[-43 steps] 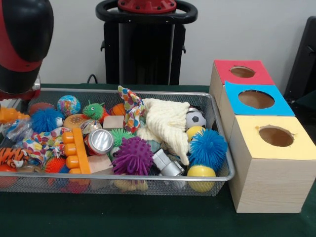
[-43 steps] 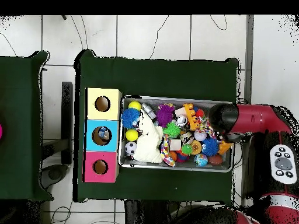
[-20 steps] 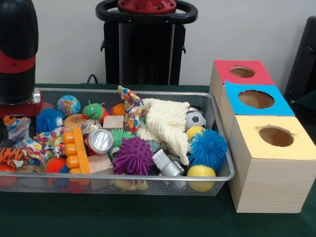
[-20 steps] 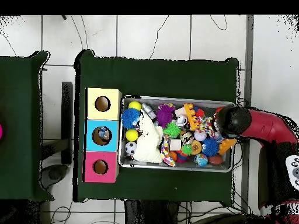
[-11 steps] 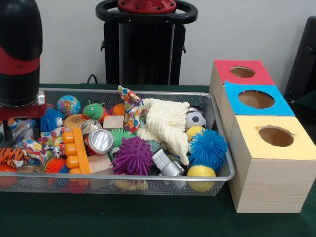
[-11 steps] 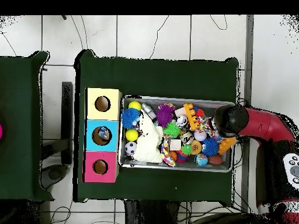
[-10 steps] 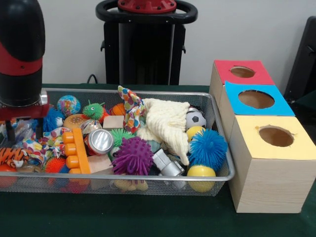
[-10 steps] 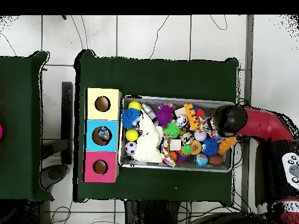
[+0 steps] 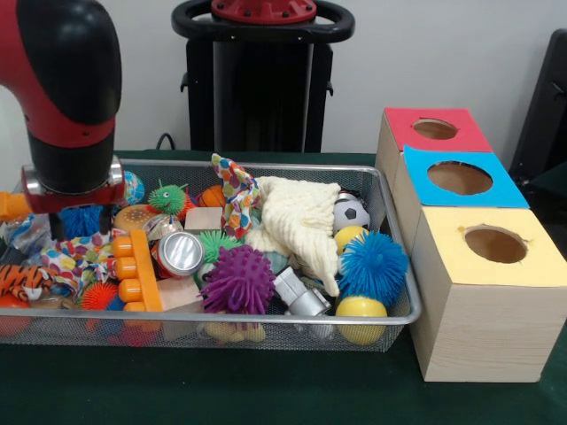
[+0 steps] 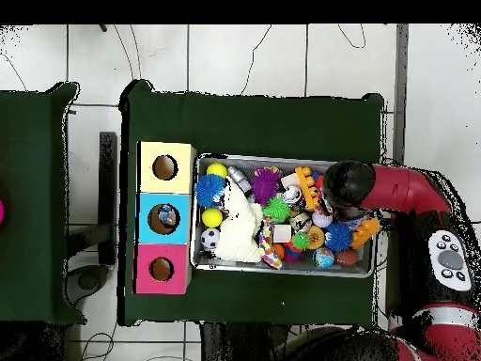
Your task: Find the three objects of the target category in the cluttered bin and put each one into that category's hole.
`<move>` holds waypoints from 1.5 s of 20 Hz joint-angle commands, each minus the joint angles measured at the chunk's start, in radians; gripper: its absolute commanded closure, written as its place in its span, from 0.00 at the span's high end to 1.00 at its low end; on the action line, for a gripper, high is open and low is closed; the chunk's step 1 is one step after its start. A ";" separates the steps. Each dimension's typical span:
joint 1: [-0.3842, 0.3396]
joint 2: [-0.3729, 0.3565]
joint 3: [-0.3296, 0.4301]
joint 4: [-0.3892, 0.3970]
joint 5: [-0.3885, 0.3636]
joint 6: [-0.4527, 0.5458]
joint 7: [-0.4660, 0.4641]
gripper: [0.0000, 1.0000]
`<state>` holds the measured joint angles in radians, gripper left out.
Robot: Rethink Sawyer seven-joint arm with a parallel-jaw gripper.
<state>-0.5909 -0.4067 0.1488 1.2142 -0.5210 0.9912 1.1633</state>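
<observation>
A wire mesh bin point(image 9: 266, 317) is packed with toys: a purple spiky ball point(image 9: 237, 279), a blue spiky ball point(image 9: 372, 264), a yellow ball point(image 9: 361, 310), a small soccer ball point(image 9: 351, 212), a drinks can point(image 9: 180, 252), an orange brick point(image 9: 135, 270) and a cream cloth point(image 9: 297, 221). Three boxes with round holes stand beside it, topped red point(image 9: 434, 128), blue point(image 9: 459, 177) and yellow point(image 9: 494, 243). My gripper point(image 9: 60, 226) hangs under the red and black arm point(image 9: 71, 106) over the bin's left end, its two open fingers in view. Overhead, the arm's end point(image 10: 348, 183) covers the bin's right part.
A striped tiger toy point(image 9: 22, 282), a blue spiky ball point(image 9: 81, 220), a green spiky toy point(image 9: 168, 197) and a patterned cloth point(image 9: 235, 190) crowd the area by the arm. Overhead, something lies inside the blue box's hole point(image 10: 163, 218). The bin's wire walls stand above the table.
The arm has swung further in over the bin, rightward in the front view and leftward overhead. The toys and boxes lie as before.
</observation>
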 commanded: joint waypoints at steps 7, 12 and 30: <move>0.027 0.036 -0.049 -0.034 -0.045 0.113 0.020 1.00; 0.035 0.004 -0.063 -0.007 -0.048 0.070 0.022 1.00; 0.054 -0.001 -0.061 0.016 -0.024 -0.011 0.038 1.00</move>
<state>-0.5537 -0.4144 0.0524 1.1922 -0.5216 1.0447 1.1633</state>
